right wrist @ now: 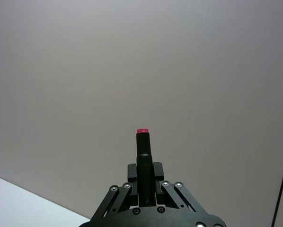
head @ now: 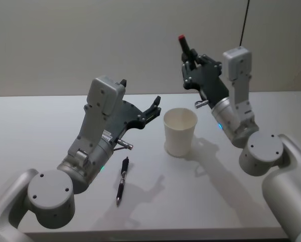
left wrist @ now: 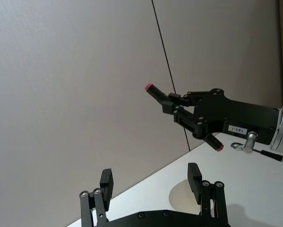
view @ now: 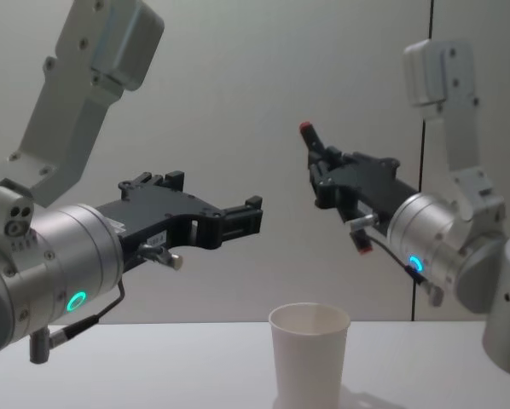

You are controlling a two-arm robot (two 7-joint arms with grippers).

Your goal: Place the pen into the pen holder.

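Note:
A black pen (head: pixel 182 42) with red ends is clamped in my right gripper (head: pixel 189 60), held high behind and above the pen holder (head: pixel 180 132), a white paper cup standing upright at mid-table. The right wrist view has the pen (right wrist: pixel 143 150) sticking out between the shut fingers (right wrist: pixel 131 171). From the chest, the pen (view: pixel 309 135) slants up and to the left, well above the cup (view: pixel 310 351). My left gripper (head: pixel 154 110) hovers open and empty just left of the cup's rim. A second dark pen (head: pixel 122 180) lies flat on the table, front left of the cup.
The white table (head: pixel 50 116) ends at a plain grey wall. A thin black cable (head: pixel 245 22) hangs down behind my right arm. In the left wrist view, the right gripper (left wrist: pixel 179 108) and its pen (left wrist: pixel 153 91) hang above the cup (left wrist: pixel 179 202).

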